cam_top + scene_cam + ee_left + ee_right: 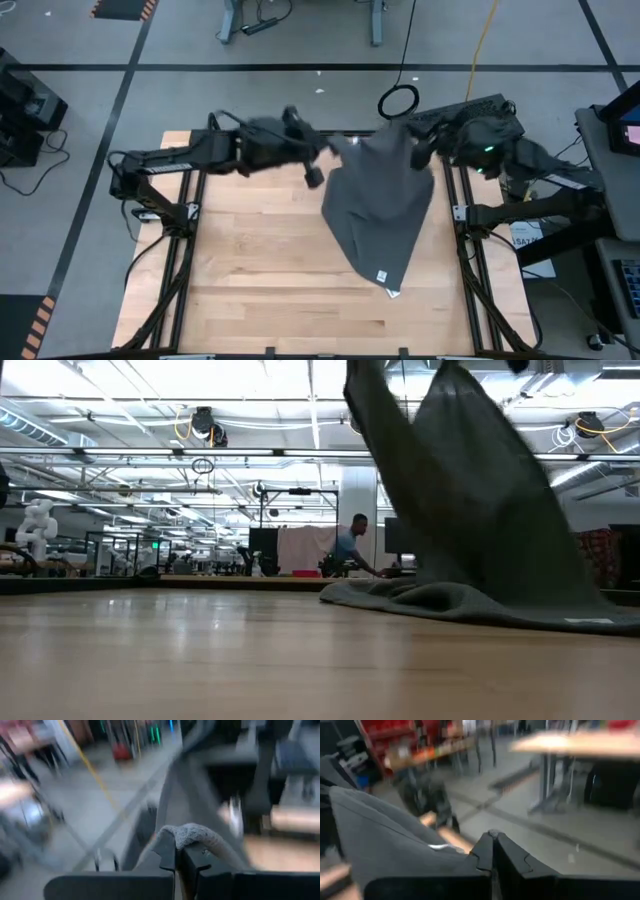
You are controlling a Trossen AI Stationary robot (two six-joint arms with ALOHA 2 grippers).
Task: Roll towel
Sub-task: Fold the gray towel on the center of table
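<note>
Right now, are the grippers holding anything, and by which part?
Both hold the towel by its far edge: the left gripper is shut on one upper corner, the right gripper on the other; its tagged end trails on the table.

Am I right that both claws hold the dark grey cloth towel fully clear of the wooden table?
Not quite: the low view shows the dark grey cloth towel lifted by both claws, but its lower end lies bunched on the wooden table.

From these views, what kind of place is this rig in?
Probably a big robotics lab or workshop: exposed ceiling trusses, taped floor lines, more benches and a seated person beyond the wooden table.
</note>
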